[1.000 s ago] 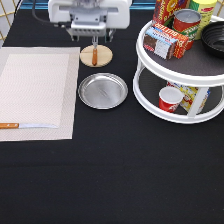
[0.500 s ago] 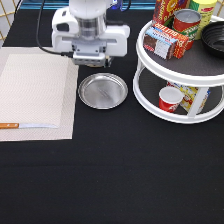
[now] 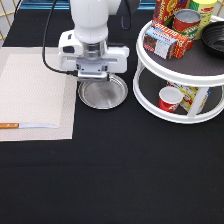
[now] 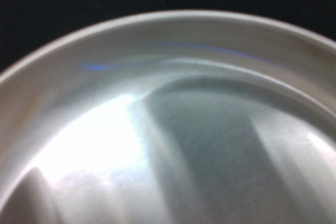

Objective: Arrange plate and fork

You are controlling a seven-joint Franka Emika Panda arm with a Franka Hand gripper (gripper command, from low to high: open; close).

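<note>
The shiny silver plate (image 3: 104,95) lies on the black tablecloth just to the right of the placemat in the exterior view. My gripper (image 3: 95,78) hangs low over the plate's far rim, with the white hand covering that edge. The wrist view is filled by the plate's inner surface and raised rim (image 4: 172,125) from very close. The fork is hidden from view.
A beige placemat (image 3: 35,95) lies at the exterior view's left, with a wooden-handled knife (image 3: 25,125) along its lower edge. A white two-tier turntable (image 3: 182,82) stands at the right, holding boxes, cans, a black bowl (image 3: 214,36) and a red cup (image 3: 169,98).
The arm has come down from the exterior view's top toward the plate and now covers the wooden coaster that showed behind it. The plate has not moved.
</note>
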